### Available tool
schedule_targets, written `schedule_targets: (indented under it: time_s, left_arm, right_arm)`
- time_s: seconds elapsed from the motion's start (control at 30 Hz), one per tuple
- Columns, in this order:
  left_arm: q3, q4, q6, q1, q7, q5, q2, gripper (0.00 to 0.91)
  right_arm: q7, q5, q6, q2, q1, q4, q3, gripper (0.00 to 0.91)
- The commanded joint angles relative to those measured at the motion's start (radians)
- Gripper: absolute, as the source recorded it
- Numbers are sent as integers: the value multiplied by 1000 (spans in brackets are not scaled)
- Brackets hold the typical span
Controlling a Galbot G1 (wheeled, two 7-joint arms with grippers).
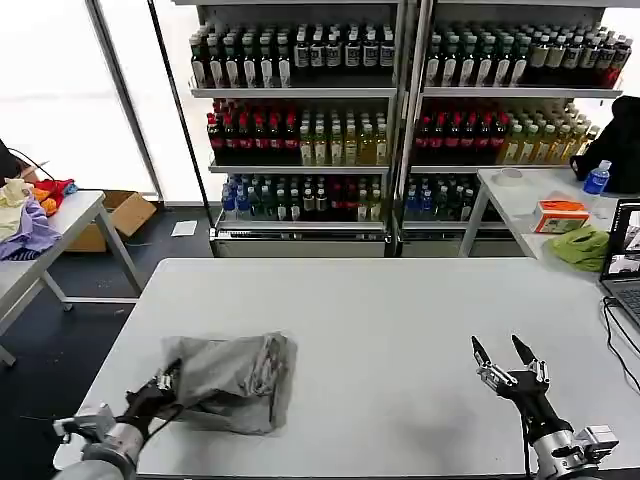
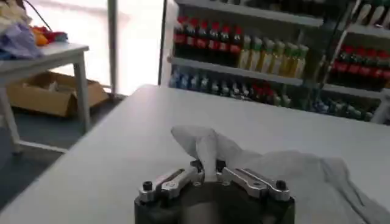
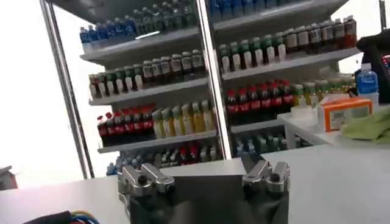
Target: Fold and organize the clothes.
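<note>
No text, brand or number can be read anywhere: the bottle labels on the far shelves (image 1: pixel 400 110), the orange box (image 1: pixel 561 215) on the right side table and the shirt's (image 1: pixel 235 380) graphic are all too small.

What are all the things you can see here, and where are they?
Shirt: one, light grey, crumpled on the near left of the white table.
Drink bottles: many, red, green, yellow and dark, on shelves behind.
Cardboard box: one, brown, on the floor at left.
Garments: a pile, purple, yellow and red, on the left side table.
Lime-green cloth: one, on the right side table.
Left gripper: shut on the shirt's edge.
Right gripper: open, above the table's near right.
</note>
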Motion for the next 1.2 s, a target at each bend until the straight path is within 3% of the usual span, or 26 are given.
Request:
schedule_targets:
  time_s: [0.03, 0.2, 0.47, 0.63, 0.77, 0.97, 1.2]
  left_arm:
    - [-325, 50, 36, -22, 54, -125, 241, 40]
    - [-389, 69, 52, -24, 63, -165, 341, 40]
    - [-337, -36, 76, -34, 23, -201, 324, 40]
    - [-176, -99, 99, -77, -2, -147, 281, 40]
    - [76, -149, 125, -181, -119, -166, 252, 40]
    - [460, -76, 115, -430, -305, -233, 139, 40]
    - [644, 72, 133, -588, -354, -234, -78, 40]
  right_arm:
    - [3, 12, 4, -6, 12, -2, -15, 907]
    - [2, 17, 18, -10, 12, -15, -18, 907]
    - [6, 27, 32, -11, 2, -24, -4, 907]
    - [8, 27, 35, -11, 1, -25, -1, 907]
    - [10, 24, 37, 1, -3, -22, -5, 907]
    - [9, 11, 36, 26, -19, -4, -22, 907]
    - [11, -16, 38, 51, -38, 1, -34, 907]
